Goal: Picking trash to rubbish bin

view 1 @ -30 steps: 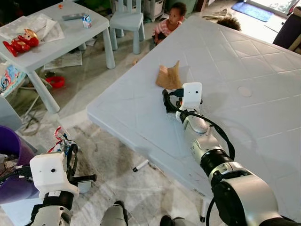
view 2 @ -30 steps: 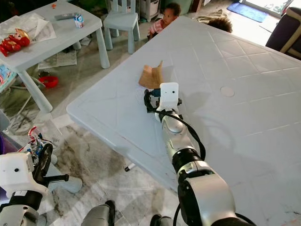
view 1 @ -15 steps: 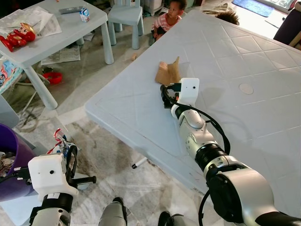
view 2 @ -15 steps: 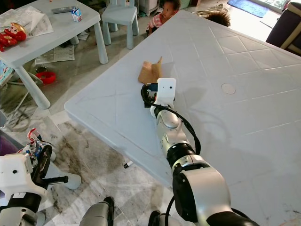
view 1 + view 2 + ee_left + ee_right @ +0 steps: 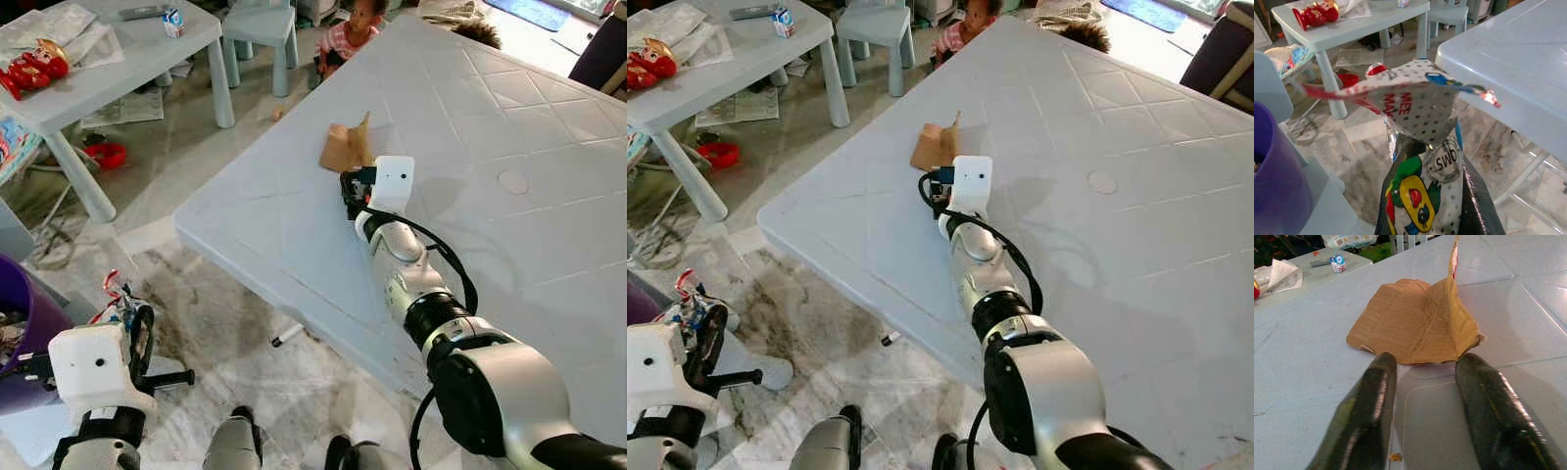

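Near the surface's (image 5: 294,211) left edge, the right gripper (image 5: 1422,382) holds its jaws open just before the brown cardboard scrap (image 5: 346,149). Beside the purple bin (image 5: 18,338), the left gripper (image 5: 132,328) has its jaws closed on a snack wrapper (image 5: 1422,147).

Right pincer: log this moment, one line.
right pincer open | short of creased brown cardboard piece | left pincer holds printed foil wrapper

A large pale grey plastic table (image 5: 509,127) stood on a mottled marble floor (image 5: 225,323). Beyond it were a small light-blue children's table (image 5: 118,83) and matching chair (image 5: 257,29), in daylight.
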Robot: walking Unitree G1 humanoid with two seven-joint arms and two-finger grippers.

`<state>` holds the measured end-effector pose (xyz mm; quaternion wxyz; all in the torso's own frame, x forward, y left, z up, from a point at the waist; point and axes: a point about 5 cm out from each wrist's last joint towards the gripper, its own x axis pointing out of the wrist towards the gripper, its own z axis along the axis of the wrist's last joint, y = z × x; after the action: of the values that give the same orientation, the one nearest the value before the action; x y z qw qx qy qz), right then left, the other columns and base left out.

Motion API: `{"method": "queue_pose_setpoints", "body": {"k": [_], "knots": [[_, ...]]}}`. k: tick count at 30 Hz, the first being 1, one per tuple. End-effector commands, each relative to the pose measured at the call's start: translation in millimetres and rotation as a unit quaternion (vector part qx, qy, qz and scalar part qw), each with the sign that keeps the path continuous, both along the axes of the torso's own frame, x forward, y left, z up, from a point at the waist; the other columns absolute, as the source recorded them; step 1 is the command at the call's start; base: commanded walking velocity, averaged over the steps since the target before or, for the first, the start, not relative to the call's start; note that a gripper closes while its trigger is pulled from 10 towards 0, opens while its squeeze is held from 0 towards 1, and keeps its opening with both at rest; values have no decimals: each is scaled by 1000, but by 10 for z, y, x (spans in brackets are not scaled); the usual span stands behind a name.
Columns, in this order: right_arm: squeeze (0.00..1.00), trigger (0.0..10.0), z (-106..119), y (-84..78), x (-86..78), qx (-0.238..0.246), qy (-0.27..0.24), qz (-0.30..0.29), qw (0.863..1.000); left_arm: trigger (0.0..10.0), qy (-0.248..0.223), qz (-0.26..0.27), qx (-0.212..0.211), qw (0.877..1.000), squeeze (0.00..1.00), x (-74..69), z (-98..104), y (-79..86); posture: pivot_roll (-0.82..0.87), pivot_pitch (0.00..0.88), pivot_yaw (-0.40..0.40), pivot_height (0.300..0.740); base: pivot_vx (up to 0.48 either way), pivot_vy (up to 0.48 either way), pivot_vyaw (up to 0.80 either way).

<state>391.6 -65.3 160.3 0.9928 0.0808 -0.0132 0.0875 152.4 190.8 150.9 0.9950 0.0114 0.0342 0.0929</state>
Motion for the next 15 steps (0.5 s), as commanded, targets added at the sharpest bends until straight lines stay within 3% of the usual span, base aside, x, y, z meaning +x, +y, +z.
{"method": "queue_pose_setpoints", "body": {"k": [1, 15], "knots": [[0, 0, -166, 7, -47, -1, 38, -4, 999, 0, 1, 5, 0, 1000, 0, -40, 22, 4, 501, 266, -122, 740, 0, 0, 0], [0, 0, -184, -24, -49, -10, 38, -14, 999, 0, 2, 5, 1, 1000, 0, -23, 22, 11, 500, 262, -123, 740, 0, 0, 0]]}}
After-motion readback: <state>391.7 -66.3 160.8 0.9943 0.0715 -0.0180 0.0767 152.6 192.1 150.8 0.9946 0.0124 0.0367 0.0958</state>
